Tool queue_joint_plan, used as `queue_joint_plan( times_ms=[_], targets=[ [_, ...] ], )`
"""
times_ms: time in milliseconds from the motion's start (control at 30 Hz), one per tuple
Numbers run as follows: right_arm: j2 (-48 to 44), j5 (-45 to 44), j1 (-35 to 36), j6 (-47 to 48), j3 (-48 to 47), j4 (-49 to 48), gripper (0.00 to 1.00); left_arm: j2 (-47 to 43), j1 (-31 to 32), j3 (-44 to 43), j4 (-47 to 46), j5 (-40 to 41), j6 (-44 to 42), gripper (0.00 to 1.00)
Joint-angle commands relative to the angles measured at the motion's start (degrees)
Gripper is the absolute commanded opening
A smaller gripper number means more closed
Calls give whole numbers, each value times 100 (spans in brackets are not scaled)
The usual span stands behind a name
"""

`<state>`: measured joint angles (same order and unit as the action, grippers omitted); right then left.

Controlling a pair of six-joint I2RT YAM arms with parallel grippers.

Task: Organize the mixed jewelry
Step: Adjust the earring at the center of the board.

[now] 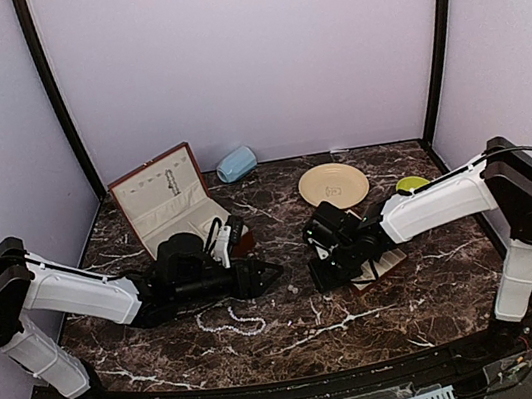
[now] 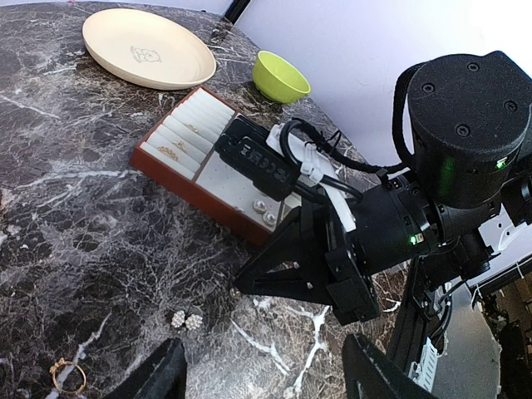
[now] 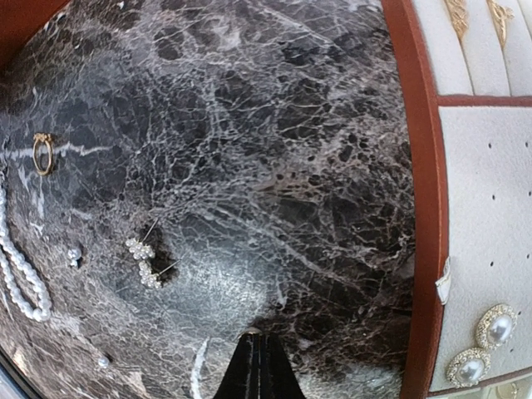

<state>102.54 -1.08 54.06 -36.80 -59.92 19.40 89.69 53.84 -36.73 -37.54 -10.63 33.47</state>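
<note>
Right wrist view showed my right gripper (image 3: 259,366) clenched on nothing visible, my left gripper (image 2: 266,376) released. 2 tiny earrings (image 3: 143,262) and the pearl strand (image 3: 21,274) lay loose on the marble table (image 3: 274,166) (light, slippery, limp); I judged pinching an earring's beaded body safest.

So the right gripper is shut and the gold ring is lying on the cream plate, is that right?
Not quite: the gold ring lies on the dark marble table, near the pearl strand, as the right wrist view shows. The right gripper is indeed shut.
</note>
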Motion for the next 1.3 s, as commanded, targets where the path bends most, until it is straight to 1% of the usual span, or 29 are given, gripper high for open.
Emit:
queue_joint_plan(
  times_ms=[0,233,400,600,867,1000,1033,1100,1267],
  targets=[
    [36,7,34,-10,84,-82,0,-110,-17,-115,46,35,-45,67],
    [-210,-69,34,-36,55,-105,0,-16,-21,-202,-28,36,48,67],
    [-432,-57,34,-60,43,-122,0,262,-20,-338,-204,-45,232,67],
    [-606,-90,21,-75,91,-92,0,678,-15,-658,-202,-100,420,62],
    [-796,-290,15,-69,289,70,0,886,-17,-642,-406,-240,566,60],
    [-1076,-316,12,-93,527,118,17,909,-16,-625,-400,-225,515,61],
    [-1134,-328,8,-112,571,150,20,914,-20,-629,-396,-221,504,60],
    [-1180,-363,12,-121,626,236,22,918,-15,-626,-395,-210,480,61],
    [-1103,-438,59,-119,637,341,22,911,-21,-633,-375,-220,427,61]
  ],
)
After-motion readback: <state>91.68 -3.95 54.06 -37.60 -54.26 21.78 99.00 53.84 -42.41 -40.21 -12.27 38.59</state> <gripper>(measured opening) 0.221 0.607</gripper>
